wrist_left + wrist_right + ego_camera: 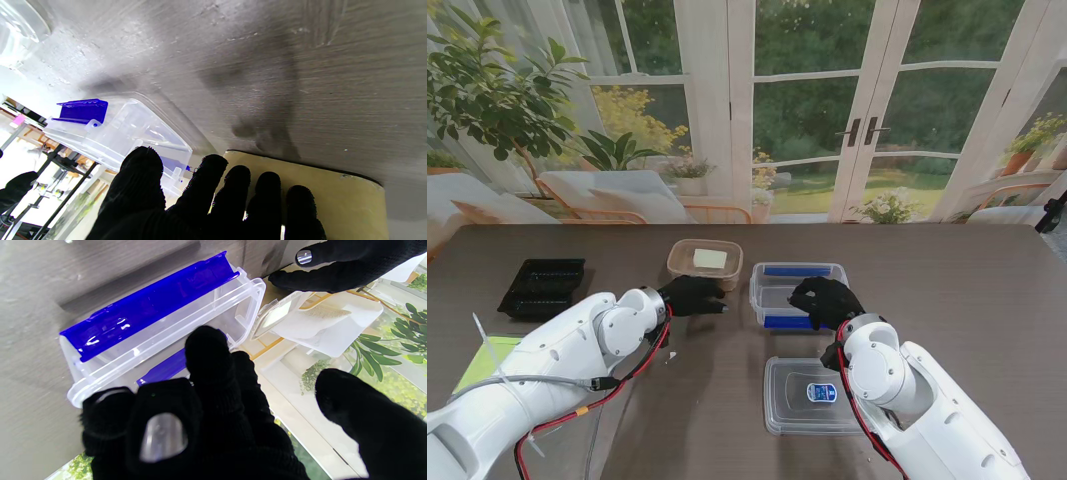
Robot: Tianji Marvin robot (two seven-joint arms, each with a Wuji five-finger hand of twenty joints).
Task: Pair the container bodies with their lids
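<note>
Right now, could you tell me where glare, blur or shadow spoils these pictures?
Stand view: evenly lit and sharp, the clear lid showing mild reflections. Left wrist view: the table is streaked with blur, finger shadows fall by the tan container, and the background corner is blown out white. Right wrist view: the near fingertips are soft, with highlights on the blue latch.

Stand view: we see bright, even daylight, sharp focus, soft shadows on worktop (987,300). Left wrist view: worktop grain smeared by blur, diffuse finger shadows across it, blown-out white at one edge beyond the worktop. Right wrist view: specular glare on blue latch (150,306), left hand (347,263) fingertip plate glinting, near fingers of right hand (213,420) soft, out of focus.
</note>
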